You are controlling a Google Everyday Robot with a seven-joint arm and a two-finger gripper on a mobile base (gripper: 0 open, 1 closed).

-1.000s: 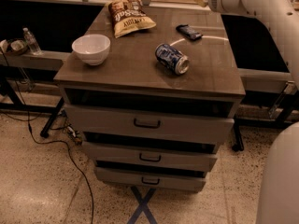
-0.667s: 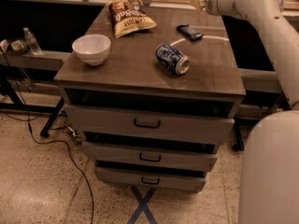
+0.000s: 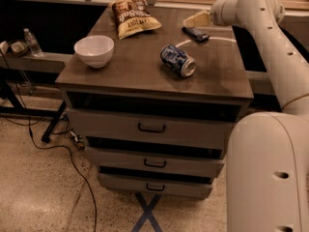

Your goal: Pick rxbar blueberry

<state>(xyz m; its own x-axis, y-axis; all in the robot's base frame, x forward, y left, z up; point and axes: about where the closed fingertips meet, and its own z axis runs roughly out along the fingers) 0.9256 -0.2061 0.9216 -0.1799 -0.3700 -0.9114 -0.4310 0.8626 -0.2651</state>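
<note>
The gripper (image 3: 195, 20) hung over the back right of the cabinet top (image 3: 145, 71), with the rxbar (image 3: 195, 34) lying flat just below it and a little toward the camera. The bar's long axis ran diagonally, from back left to front right. Whether the gripper was spread or closed could not be made out. A second before, the gripper was higher and farther back; it had since dropped close to the bar. The bar, can (image 3: 177, 60), bowl (image 3: 94, 50) and chip bag (image 3: 132, 16) had not moved.
</note>
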